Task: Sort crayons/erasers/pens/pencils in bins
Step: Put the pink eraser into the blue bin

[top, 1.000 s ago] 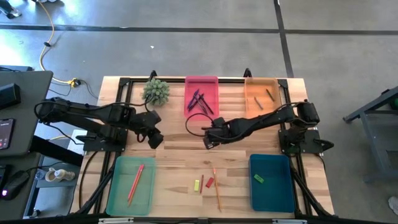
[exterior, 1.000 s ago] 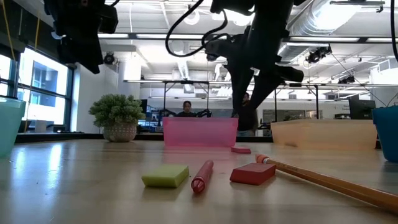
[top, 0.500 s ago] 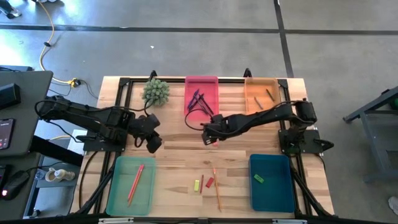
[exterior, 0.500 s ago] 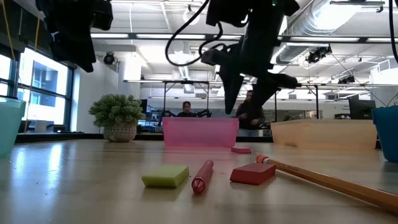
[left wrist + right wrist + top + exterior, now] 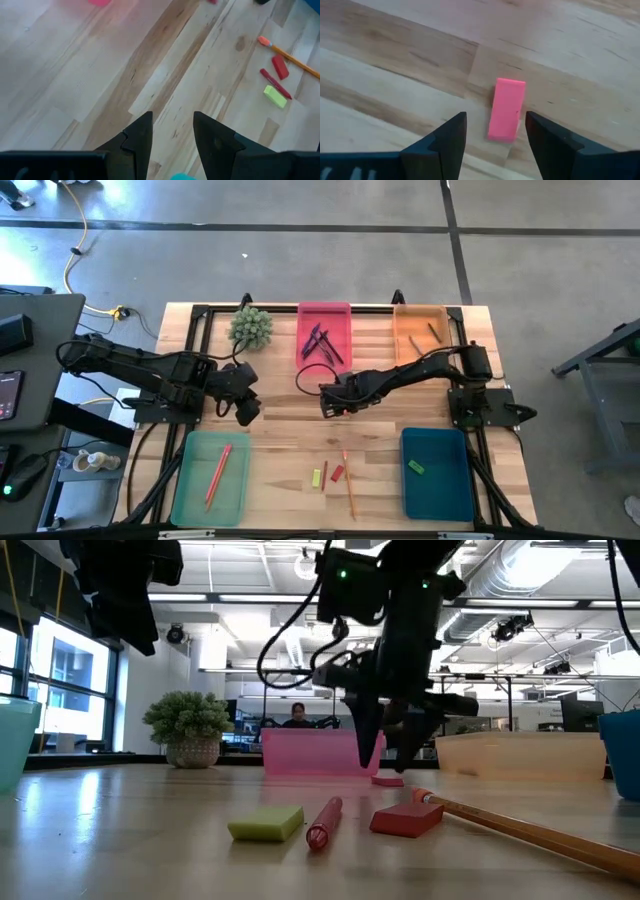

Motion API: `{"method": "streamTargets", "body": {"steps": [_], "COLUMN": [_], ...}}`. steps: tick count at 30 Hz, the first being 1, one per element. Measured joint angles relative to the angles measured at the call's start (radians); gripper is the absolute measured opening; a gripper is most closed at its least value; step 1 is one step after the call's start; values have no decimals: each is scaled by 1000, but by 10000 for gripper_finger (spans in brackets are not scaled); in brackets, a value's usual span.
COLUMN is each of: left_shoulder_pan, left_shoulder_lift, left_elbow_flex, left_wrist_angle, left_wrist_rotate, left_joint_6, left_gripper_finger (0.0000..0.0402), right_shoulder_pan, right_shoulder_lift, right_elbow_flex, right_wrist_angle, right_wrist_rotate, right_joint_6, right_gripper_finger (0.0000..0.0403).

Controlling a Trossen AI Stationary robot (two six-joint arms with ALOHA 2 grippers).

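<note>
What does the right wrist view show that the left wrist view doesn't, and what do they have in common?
Only the right wrist view shows the whole pink eraser lying flat on the wood, just ahead of the open right gripper. Only the left wrist view shows the yellow-green eraser, red eraser, red crayon and orange pencil, lying apart from the open, empty left gripper. Both show the wooden table.

4 bins point(image 5: 323, 331) — pink, orange, pale green, dark blue — on a light-grained wooden bench point(image 5: 280, 420); a bright pink eraser point(image 5: 506, 108) too.
</note>
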Motion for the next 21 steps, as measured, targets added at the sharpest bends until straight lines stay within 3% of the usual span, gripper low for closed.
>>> {"method": "streamTargets", "body": {"steps": [11, 21], "left_shoulder_pan": [0, 12], "left_shoulder_lift": [0, 0], "left_elbow_flex": [0, 0], "left_wrist_angle": [7, 7], "left_wrist_rotate": [-18, -19], "left_joint_6": [3, 92], "left_gripper_finger": [129, 129], "right_shoulder_pan": [-8, -10], "right_shoulder_lift": [59, 62], "right_elbow_flex": [6, 6], "right_wrist_angle": [-11, -86], "right_wrist_rotate": [0, 16], "right_joint_6": [61, 115], "right_gripper_finger": [167, 107]}}
